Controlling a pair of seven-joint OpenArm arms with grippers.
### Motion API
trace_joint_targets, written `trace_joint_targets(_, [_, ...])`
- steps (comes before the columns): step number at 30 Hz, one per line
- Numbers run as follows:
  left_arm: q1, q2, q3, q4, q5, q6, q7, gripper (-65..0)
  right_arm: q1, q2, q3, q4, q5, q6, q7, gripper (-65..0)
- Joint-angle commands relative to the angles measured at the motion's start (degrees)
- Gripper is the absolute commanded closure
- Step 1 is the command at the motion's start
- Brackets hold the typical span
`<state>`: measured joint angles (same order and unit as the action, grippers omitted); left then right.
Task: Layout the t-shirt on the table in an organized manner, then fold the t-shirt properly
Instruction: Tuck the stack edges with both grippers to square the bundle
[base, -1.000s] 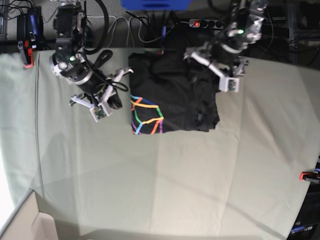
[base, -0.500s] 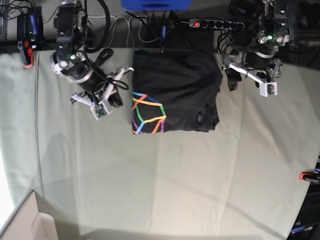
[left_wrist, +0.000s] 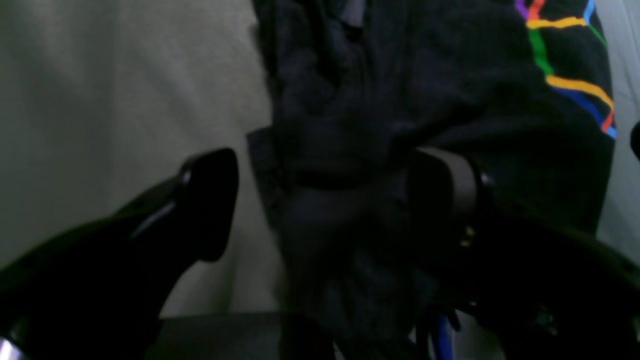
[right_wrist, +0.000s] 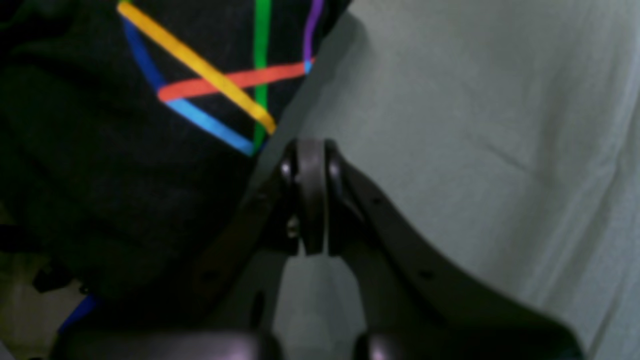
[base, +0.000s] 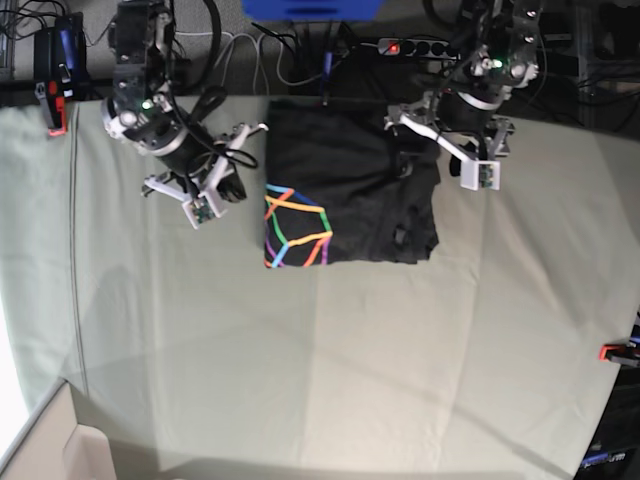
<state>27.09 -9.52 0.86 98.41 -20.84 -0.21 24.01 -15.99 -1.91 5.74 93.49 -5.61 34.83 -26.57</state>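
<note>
The black t-shirt (base: 350, 180) lies folded into a rough rectangle at the back middle of the table (base: 350, 350), with its multicolour line graphic (base: 293, 228) at the front left corner. My left gripper (base: 428, 148) is open at the shirt's back right edge. In the left wrist view the left gripper (left_wrist: 325, 175) has one finger (left_wrist: 210, 200) over the table (left_wrist: 100, 75) and the other on the shirt (left_wrist: 375, 100). My right gripper (base: 236, 188) is shut and empty over the cloth, just left of the shirt. In the right wrist view the right gripper (right_wrist: 310, 200) sits beside the graphic (right_wrist: 215, 80).
A power strip (base: 430, 45), cables and a blue object (base: 310, 8) lie behind the table's back edge. Red clamps sit at the left back (base: 55, 110) and right edge (base: 612, 352). A beige box corner (base: 40, 450) shows at the front left.
The left arm swung out to the right of the shirt, then came back over its back right edge. The right arm shifted slightly toward the back. The shirt's top flattened.
</note>
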Motion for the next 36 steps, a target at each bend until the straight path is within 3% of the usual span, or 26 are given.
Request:
trace_joint_targets(1, [-0.59,0.33,-0.12,0.71,-0.04,-0.10,-1.02,-50.7,0.12,0.02,0.02,1.06,0.82,0.29,1.20,0.0])
trace_joint_targets(14, [-3.14,0.07,-0.29,0.62,-0.04,-0.10,-0.93,-50.8,-1.64,0.11,0.02,1.94,0.82,0.29,1.38,0.0])
trace_joint_targets(25, [-8.94,1.12,-0.12,-9.84,-8.21,0.34,-0.93,-50.8,-1.73,0.20,0.02,1.94,0.73,0.29,1.20,0.0])
trace_joint_targets(36, [-10.61,2.44,1.47,-17.31,-8.21,-0.01,-0.93,-50.7,-1.81,0.20,0.02,1.94,0.64,0.29,1.20,0.0])
